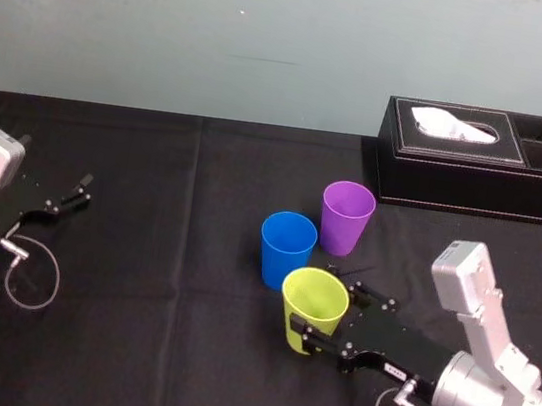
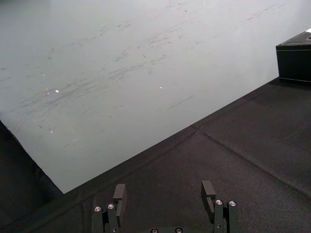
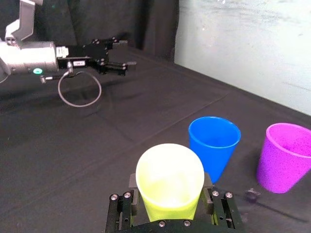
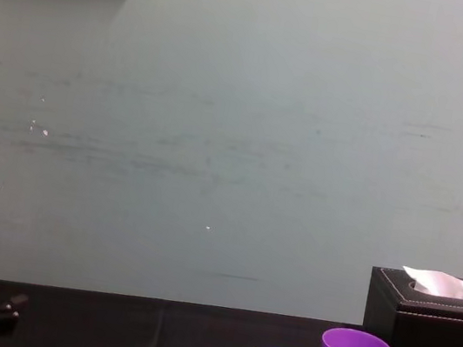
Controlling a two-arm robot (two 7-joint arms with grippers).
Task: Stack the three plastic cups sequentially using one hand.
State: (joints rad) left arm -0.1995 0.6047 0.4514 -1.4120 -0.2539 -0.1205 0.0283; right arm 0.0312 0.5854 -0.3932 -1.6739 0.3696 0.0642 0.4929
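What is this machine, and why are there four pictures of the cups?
It's a robot with two arms. Each arm ends in a gripper, a kind of pinching hand. The four pictures come from four cameras: one on its head looking down, one on its chest, and one on each wrist. On the black table stand a blue cup, a purple cup and, behind them, a black tissue box. The right gripper pinches the yellow-green cup by its sides, beside the blue one. The left gripper sits open at the table's left, holding nothing.
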